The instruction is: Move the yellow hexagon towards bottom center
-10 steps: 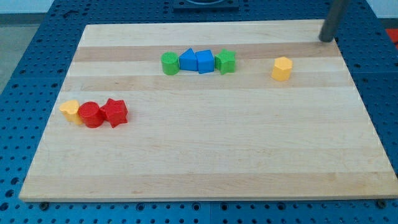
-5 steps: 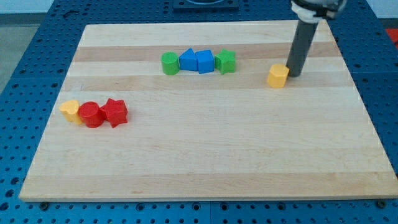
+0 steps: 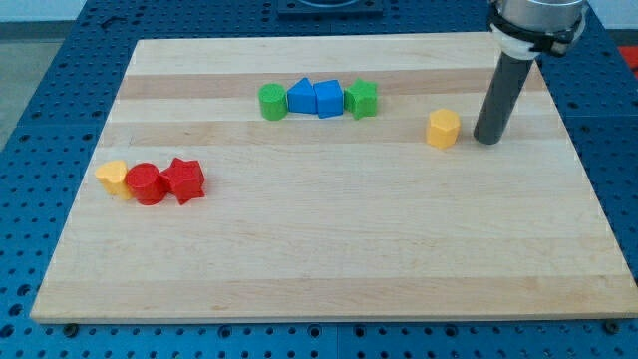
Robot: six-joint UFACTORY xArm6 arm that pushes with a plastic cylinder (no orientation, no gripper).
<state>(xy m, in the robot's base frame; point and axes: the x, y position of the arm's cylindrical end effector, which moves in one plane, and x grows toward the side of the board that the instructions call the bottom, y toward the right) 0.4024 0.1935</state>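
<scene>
A pale wooden board, the surface [image 3: 329, 249], lies on a blue perforated bench, and all four of its edges show. The small yellow hexagon block [image 3: 444, 129] sits in the board's upper right part, well clear of the top and right edges. Just to the view's right of that hexagon stands the straight dark rod, and my tip [image 3: 487, 140] is on the wood near it, a sliver of bare board between them. There is no hand on this arm, only the rod, so nothing spreads or pinches.

To the view's left of the hexagon and slightly higher runs a tight row: a green round block [image 3: 271, 102], a blue triangular block [image 3: 301, 97], a second blue block [image 3: 328, 99] and a green block [image 3: 361, 99], touching one another. Far to the hexagon's lower left, near the board's left edge, a small yellow block [image 3: 113, 178], a red round block [image 3: 147, 183] and a red star-like block [image 3: 183, 180] huddle together. Below the hexagon the wood runs bare down to the bottom edge.
</scene>
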